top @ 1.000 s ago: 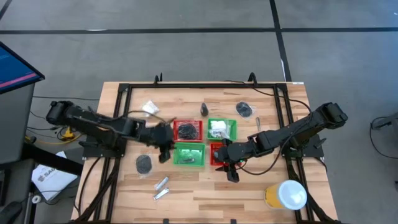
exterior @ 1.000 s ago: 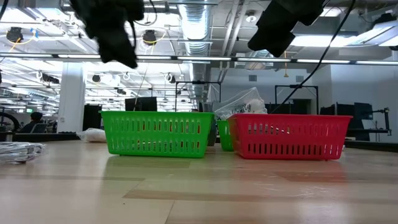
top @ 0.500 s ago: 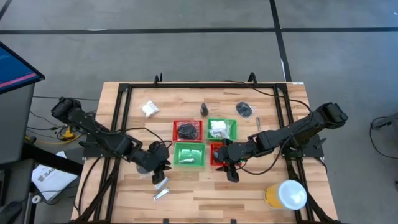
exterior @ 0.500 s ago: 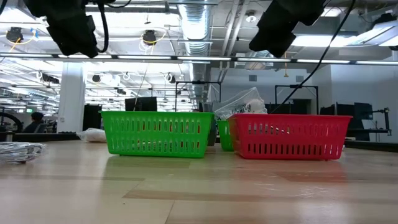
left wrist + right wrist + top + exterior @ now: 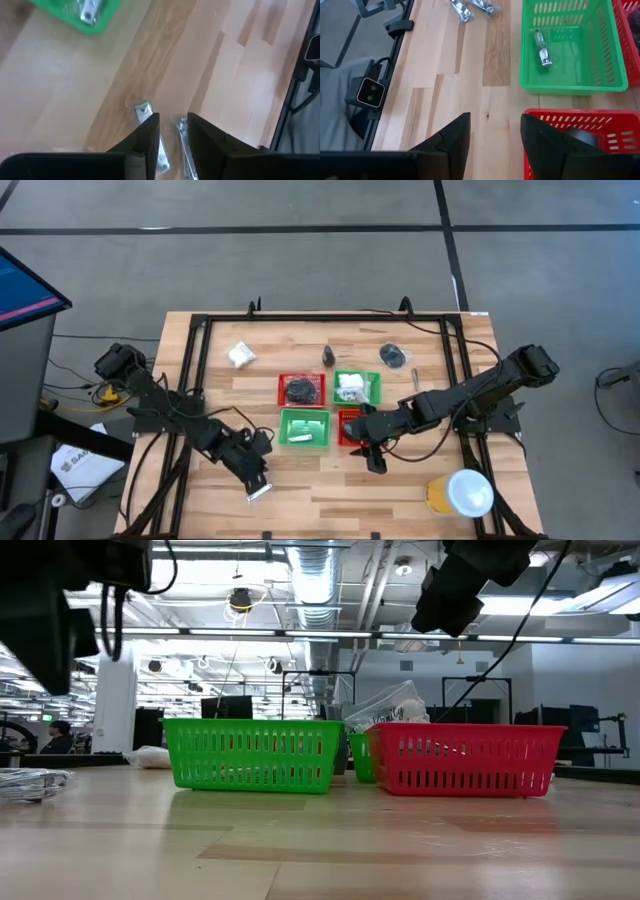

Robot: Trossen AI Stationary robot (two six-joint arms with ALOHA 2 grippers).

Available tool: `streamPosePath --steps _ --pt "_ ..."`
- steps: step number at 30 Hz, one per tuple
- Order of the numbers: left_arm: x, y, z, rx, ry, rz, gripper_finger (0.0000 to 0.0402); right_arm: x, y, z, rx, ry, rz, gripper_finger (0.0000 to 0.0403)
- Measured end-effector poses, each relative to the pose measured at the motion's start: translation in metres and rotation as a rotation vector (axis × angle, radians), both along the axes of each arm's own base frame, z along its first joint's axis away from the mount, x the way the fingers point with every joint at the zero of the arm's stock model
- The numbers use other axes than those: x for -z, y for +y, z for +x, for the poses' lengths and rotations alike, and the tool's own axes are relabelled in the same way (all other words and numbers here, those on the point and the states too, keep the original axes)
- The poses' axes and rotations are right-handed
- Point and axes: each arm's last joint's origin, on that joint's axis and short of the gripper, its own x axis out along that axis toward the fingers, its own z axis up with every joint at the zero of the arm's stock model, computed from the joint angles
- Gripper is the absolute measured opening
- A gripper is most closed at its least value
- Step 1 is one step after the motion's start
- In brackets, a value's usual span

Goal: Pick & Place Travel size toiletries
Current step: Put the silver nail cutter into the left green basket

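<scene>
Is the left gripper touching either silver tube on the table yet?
Cannot tell. In the left wrist view the left gripper, open, sits over the two silver tubes, its fingers overlapping them, but height above the wood isn't shown.

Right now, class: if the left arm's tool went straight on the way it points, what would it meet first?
Probably the silver tubes lying on the table: the left tool points down at them, fingers open. Height above them is unclear.

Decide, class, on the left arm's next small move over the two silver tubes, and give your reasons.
Probably a short descent onto the nearer silver tube. The left gripper hovers open above the table with both silver tubes lying just ahead of its fingertips, none grasped yet. One tube already lies in the green basket, suggesting where this one goes. The right gripper waits, open, near the red basket.
</scene>
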Motion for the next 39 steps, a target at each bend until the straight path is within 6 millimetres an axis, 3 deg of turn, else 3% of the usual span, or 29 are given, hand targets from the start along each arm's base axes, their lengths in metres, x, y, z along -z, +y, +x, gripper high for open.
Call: streamPosePath --steps 13,30,39 --pt "0.030 -0.008 0.007 -0.067 0.112 -0.008 0.0092 0.000 -0.008 0.003 0.019 -0.001 -0.007 0.0163" --pt "0.034 -0.008 0.009 -0.082 0.100 0.013 0.0092 0.000 -0.006 0.002 0.013 0.000 -0.006 0.0163" --pt "0.055 -0.012 0.013 -0.077 0.160 0.041 0.0092 0.000 -0.006 0.002 0.013 0.000 -0.005 0.0163"
